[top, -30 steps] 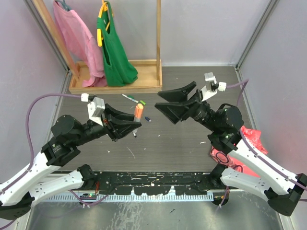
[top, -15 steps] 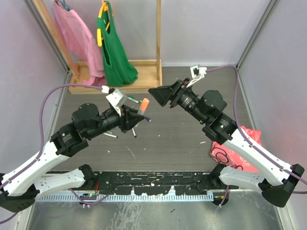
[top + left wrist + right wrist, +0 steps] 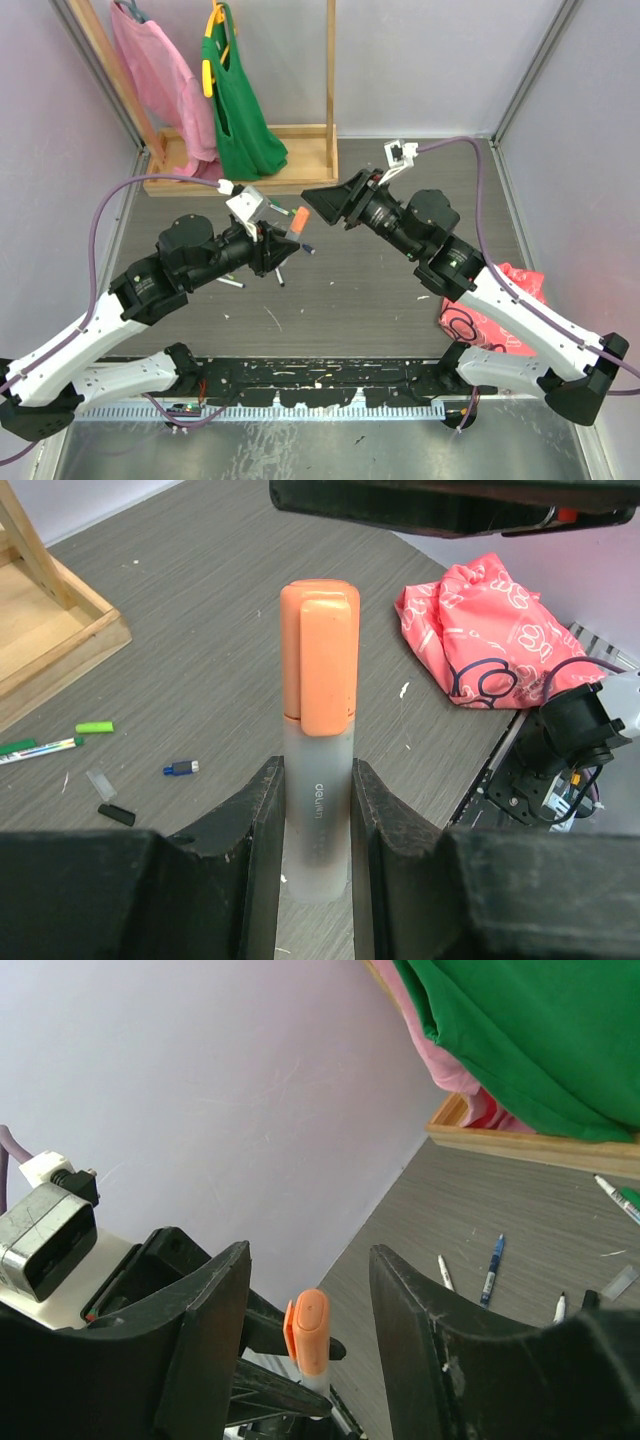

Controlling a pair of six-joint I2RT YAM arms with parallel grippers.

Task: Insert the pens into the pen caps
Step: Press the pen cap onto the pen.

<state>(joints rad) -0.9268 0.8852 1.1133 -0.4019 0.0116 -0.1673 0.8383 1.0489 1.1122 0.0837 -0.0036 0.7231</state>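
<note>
left pincer [image 3: 318,772] raised, clamping orange pen [image 3: 318,680]; right pincer [image 3: 310,1260] facing it, agape

Your left gripper [image 3: 284,243] held the marker [image 3: 318,680] upright over the mid-desk [image 3: 350,290], with your right gripper [image 3: 322,204] just beyond it. Pens [image 3: 229,282] lay on the desk below. The tray [image 3: 300,182] stood behind and the bag [image 3: 515,290] lay to the right.
</note>
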